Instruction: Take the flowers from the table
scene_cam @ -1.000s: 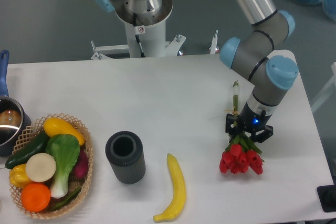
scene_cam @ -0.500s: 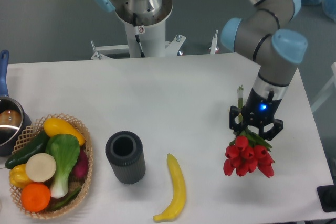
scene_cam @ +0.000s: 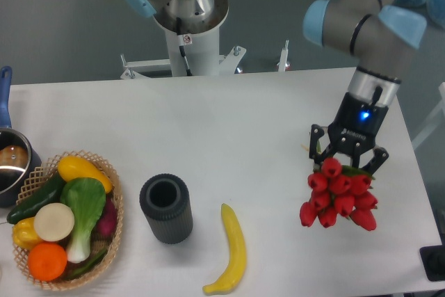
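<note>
The flowers (scene_cam: 338,196) are a bunch of red tulips with green leaves, held blooms tilted up toward the camera in my gripper (scene_cam: 348,160) over the right side of the white table (scene_cam: 229,130). The gripper is shut on the bunch just behind the blooms. The blooms look larger and closer to the camera, so the bunch is held clear of the tabletop. Most of the stems are hidden behind the gripper; only a small tip shows at its left edge.
A yellow banana (scene_cam: 233,250) lies at the front middle. A dark ribbed cylinder cup (scene_cam: 166,208) stands left of it. A wicker basket (scene_cam: 109,252) of vegetables sits at the front left, with a pot (scene_cam: 10,165) behind it. The arm's base (scene_cam: 188,22) stands behind the table.
My gripper has risen and shifted right and toward the camera with the flowers in it. The bunch has left the table, and only a small tip of its stems still shows beyond the gripper.
</note>
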Robot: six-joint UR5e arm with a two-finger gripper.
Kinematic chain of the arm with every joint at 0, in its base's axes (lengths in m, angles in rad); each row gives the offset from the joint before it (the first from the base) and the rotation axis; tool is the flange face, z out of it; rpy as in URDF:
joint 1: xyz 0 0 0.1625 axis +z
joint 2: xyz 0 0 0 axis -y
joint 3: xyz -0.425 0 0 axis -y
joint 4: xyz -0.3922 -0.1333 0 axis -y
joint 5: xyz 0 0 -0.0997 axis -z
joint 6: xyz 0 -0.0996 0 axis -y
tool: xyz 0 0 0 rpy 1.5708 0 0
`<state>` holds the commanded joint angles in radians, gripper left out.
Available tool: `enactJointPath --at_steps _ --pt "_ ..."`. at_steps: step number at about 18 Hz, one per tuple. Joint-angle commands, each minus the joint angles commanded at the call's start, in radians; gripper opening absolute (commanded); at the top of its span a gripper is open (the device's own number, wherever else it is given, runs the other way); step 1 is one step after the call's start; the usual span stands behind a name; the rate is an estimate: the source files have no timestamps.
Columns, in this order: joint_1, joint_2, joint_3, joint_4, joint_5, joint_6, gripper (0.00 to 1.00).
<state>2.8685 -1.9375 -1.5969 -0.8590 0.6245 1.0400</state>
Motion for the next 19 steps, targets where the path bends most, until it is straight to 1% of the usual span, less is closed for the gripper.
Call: enactJointPath --at_steps 8,13,19 --pt "0.014 0.003 0.000 0.000 -0.011 0.006 0.55" --pt "0.032 0.002 -0.002 0.000 -0.071 0.006 0.55" --pt "0.041 0.003 -0.003 0.000 -0.080 0.003 0.55"
